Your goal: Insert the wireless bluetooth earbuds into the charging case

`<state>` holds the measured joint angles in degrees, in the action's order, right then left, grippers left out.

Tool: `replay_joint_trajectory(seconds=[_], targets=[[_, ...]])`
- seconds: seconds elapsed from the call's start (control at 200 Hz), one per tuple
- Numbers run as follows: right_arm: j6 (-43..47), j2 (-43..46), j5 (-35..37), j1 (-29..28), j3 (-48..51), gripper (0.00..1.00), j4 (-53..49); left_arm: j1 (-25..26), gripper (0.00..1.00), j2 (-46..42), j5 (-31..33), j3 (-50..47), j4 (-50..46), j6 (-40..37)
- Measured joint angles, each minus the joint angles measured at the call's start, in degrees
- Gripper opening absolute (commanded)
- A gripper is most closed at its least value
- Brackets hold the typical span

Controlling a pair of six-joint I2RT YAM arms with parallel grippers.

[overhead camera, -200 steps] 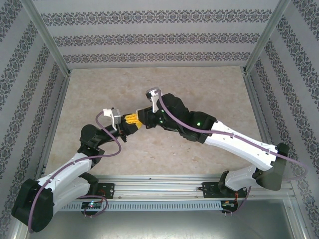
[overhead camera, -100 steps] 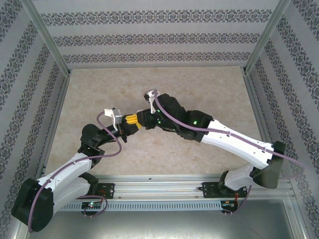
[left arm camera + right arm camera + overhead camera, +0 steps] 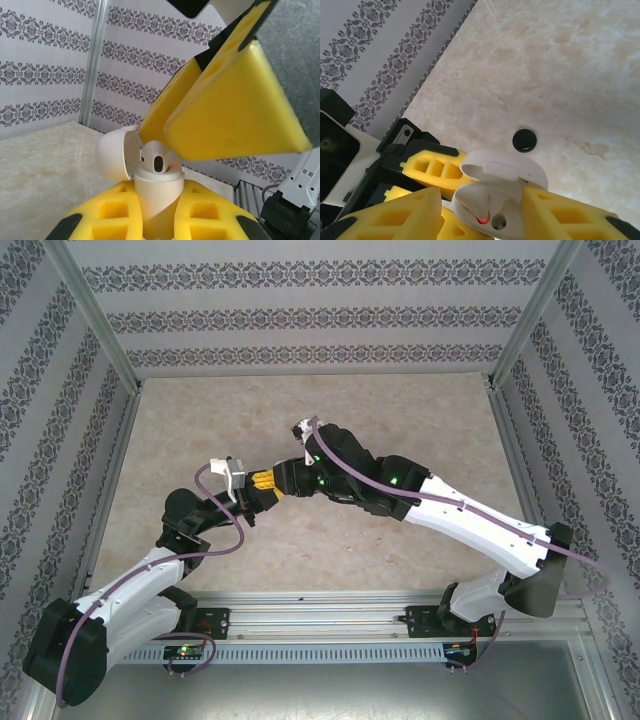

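**Two arms meeting over an open case**

The left gripper (image 3: 262, 480) is clamping the white case (image 3: 156, 192) by its lower body, with one yellow finger pressing on each side, and is holding it on its side well above the table (image 3: 560, 75). The lid (image 3: 116, 152) of the case is standing open, tipped back from the mouth. A white earbud (image 3: 472, 200) is sitting in that mouth, just under the lid, and a small red light (image 3: 481, 219) is glowing inside the case right beside it.

The right gripper (image 3: 481, 196) is right at the mouth of the case. Its two yellow fingers are parted a moderate way, one on each side of the earbud. One of them is touching the rim of the lid. It cannot be told whether either pad is touching the earbud itself.

A small black disc (image 3: 525, 140) is on the table beyond the case, well apart from it and from both grippers. Patterned walls (image 3: 45, 75) are rising behind the case.
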<state>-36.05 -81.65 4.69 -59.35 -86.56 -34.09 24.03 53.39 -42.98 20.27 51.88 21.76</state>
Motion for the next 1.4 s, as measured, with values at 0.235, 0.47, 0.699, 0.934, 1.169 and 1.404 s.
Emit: replay_joint_trajectory(seconds=[0.235,0.47,0.699,0.934,1.169,1.404], targets=[[0.5,0.7,-2.2,1.6,-2.2,0.50,-1.4,0.0,0.00,-0.1,0.2,0.0,0.0,0.0],[0.2,5.3,-7.5,11.5,-0.3,0.52,-3.1,0.0,0.00,-1.9,0.2,-1.0,-0.2,-0.2],[0.0,8.5,-10.5,23.3,7.8,0.52,-7.1,0.0,0.00,-3.5,0.0,-1.8,-2.3,-1.0],[-1.4,6.3,-15.1,35.1,23.0,0.52,-7.9,0.7,0.00,-4.0,0.0,-3.4,-5.3,-1.9],[0.0,0.3,-17.1,39.9,26.9,0.52,-6.2,2.1,0.00,-3.8,0.6,-4.2,-6.5,-2.5],[1.5,-8.2,-17.2,41.7,28.9,0.54,-4.5,4.5,0.00,-2.3,2.1,-4.7,-6.9,-3.7]])
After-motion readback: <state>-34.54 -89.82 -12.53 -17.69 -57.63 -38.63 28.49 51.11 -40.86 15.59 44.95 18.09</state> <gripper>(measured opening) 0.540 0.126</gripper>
